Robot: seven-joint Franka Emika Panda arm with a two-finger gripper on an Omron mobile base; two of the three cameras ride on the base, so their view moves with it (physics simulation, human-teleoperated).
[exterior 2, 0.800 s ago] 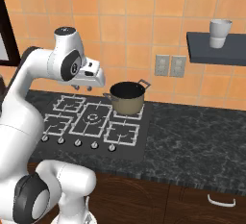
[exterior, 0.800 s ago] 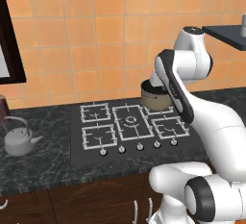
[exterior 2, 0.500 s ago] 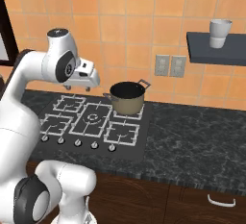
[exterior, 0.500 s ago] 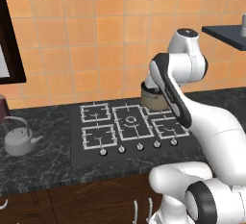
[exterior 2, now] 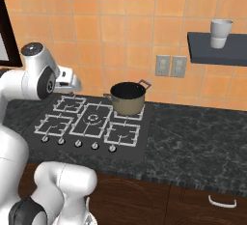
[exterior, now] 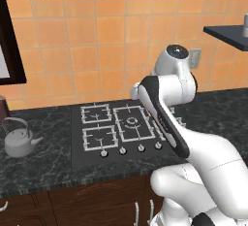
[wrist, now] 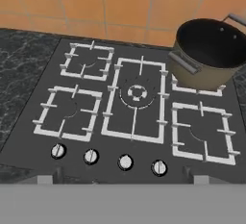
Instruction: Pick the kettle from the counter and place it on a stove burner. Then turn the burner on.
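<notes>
The kettle (exterior: 18, 141), small and dull grey with a thin arched handle, stands on the dark marbled counter (exterior: 43, 169) well left of the stove. Pale wire stove burner grates lie at front left (exterior: 99, 137) and back left (exterior: 95, 113) of the black hob; the hand view shows them too, front left (wrist: 69, 110) and back left. My gripper (exterior 2: 69, 85) hangs above the middle of the hob, toward its front, far from the kettle. In the hand view the gripper (wrist: 122, 175) is open, fingertips wide apart with nothing between them.
A tan pot (exterior 2: 127, 97) with a black rim sits on the back right grate. Several round knobs (wrist: 125, 161) line the hob's front edge. A white cup (exterior 2: 221, 32) stands on a wall shelf at the right. A dark window frame (exterior: 12, 50) borders the left wall.
The arm has swung left across the hob, carrying the open gripper from beside the pot toward the front. The kettle and pot have not moved.
</notes>
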